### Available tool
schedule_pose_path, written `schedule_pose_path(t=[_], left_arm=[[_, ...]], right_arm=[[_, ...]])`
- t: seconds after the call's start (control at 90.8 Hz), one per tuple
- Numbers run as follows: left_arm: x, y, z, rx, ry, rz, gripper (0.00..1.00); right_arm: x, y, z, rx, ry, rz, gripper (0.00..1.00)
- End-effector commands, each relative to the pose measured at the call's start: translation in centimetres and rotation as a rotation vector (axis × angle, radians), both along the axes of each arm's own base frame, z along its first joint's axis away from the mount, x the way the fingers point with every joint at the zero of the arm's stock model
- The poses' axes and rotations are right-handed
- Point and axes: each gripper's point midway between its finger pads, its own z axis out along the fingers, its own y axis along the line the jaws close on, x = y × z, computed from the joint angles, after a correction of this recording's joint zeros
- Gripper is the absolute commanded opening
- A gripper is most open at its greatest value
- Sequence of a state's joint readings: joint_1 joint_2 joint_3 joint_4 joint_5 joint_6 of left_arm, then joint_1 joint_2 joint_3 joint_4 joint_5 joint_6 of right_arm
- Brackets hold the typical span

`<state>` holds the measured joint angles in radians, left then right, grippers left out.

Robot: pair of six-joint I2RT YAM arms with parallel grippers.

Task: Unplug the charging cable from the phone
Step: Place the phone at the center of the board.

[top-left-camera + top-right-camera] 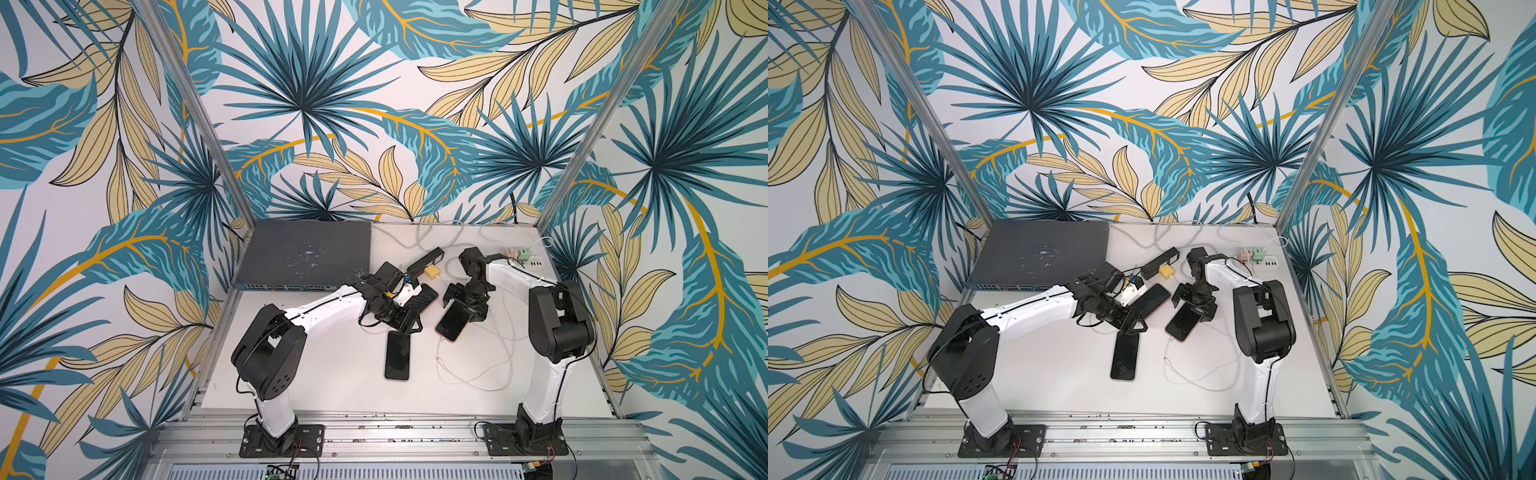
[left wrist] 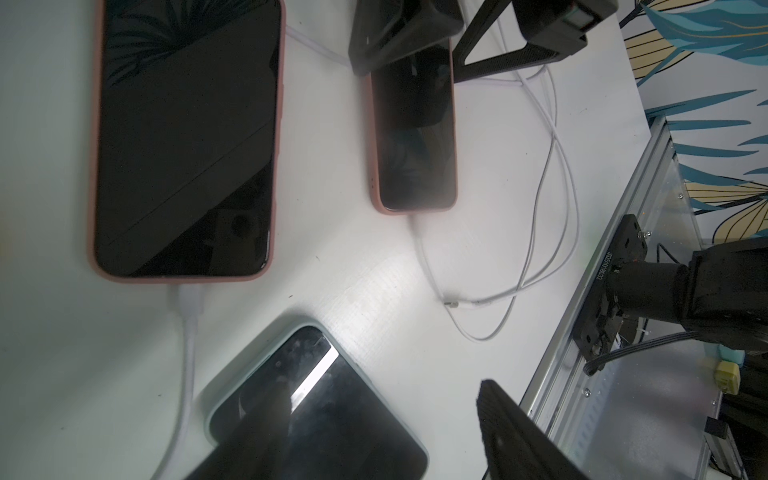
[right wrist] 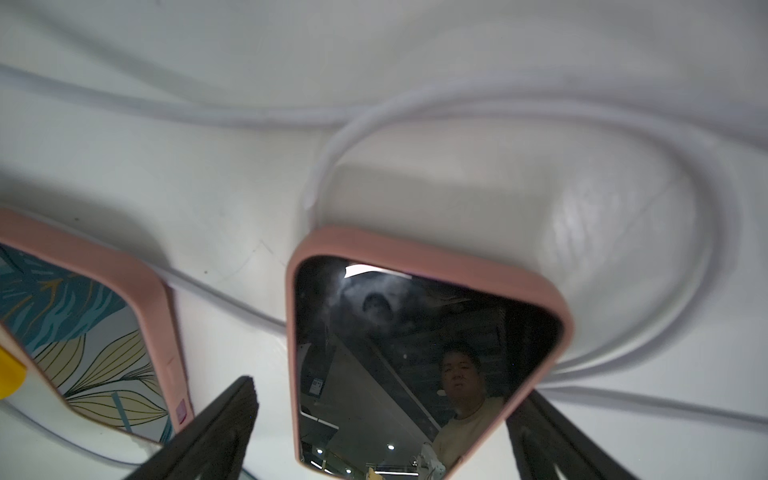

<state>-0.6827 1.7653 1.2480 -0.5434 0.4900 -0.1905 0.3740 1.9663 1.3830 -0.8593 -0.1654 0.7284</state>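
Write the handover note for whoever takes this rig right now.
Left tool: open, empty, above the far end of the green-cased phone.
Right tool: open, jaws either side of a pink phone, not clamped.
Things: that phone's cable looks plugged in. The other pink phone has its own cable in too. A loose plug lies on the table.
Done: right tool straddles the phone.
Left: clamp the phone, pull its plug out.
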Motion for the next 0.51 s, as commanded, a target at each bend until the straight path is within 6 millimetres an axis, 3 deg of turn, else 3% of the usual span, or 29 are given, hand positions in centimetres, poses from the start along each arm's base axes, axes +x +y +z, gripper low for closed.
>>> schedule_pose_path(t=[0.0,0.496], left_arm=[[0.4,-0.1,-0.2,-0.004,-0.018,0.002,0.74],[0.2,0.6,-0.1,0.013,-0.044,0.008,0.74]], right_arm=[[-1.9,0.4,-0.7,-0.025,0.071,0.036,0.99],[-3.0,0.7,-2.6,-0.084,0.145,0.050,0.97]])
